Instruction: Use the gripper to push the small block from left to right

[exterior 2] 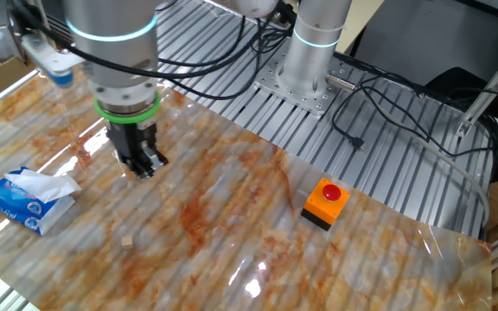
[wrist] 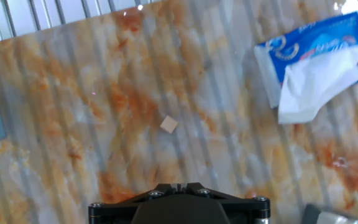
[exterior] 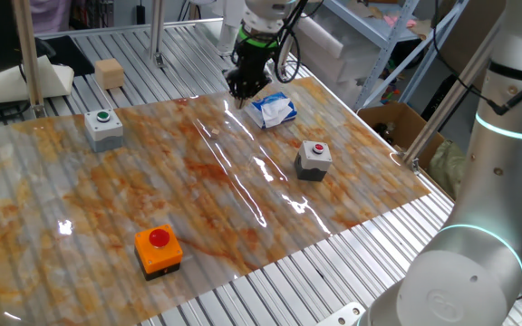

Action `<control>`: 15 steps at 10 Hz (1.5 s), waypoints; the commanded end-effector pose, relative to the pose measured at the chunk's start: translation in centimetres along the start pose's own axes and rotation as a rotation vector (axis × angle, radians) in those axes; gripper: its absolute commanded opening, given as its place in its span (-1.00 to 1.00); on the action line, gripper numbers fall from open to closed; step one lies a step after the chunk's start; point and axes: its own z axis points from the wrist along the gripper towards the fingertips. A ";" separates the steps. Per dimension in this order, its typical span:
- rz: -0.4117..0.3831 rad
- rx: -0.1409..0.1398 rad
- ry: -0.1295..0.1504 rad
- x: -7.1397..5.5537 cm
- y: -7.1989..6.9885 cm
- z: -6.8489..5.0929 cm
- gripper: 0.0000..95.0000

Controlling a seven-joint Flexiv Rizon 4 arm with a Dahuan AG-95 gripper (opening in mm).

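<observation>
The small block [exterior: 109, 72] is a plain tan wooden cube on the metal slats at the back left, off the marbled mat [exterior: 198, 199]. It is hidden in the other two views. My gripper [exterior: 241, 91] hangs over the mat's far edge, next to a tissue pack, well to the right of the block and apart from it. Its fingers look shut and hold nothing; it also shows in the other fixed view [exterior 2: 145, 166]. A much tinier tan cube [wrist: 168, 124] lies on the mat ahead of the fingers, also in the other fixed view [exterior 2: 127, 242].
A blue-and-white tissue pack [exterior: 272, 110] lies just right of the gripper. A grey box with a green button [exterior: 104, 128], a grey box with a red button [exterior: 314, 159] and an orange box with a red button [exterior: 159, 249] stand on the mat. A second arm [exterior: 488, 226] stands at the right.
</observation>
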 end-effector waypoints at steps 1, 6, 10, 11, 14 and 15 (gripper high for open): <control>-0.041 0.009 -0.036 0.1 -0.5 1.3 -1.00; -0.113 0.030 -0.036 0.4 -1.2 2.3 -1.00; -0.118 0.032 -0.025 0.4 -1.4 2.3 -1.00; -0.112 0.032 -0.021 0.4 -1.4 2.3 -1.00; -0.128 0.033 -0.021 0.6 -1.3 2.5 -1.00; -0.130 0.033 -0.022 0.6 -1.3 2.5 -1.00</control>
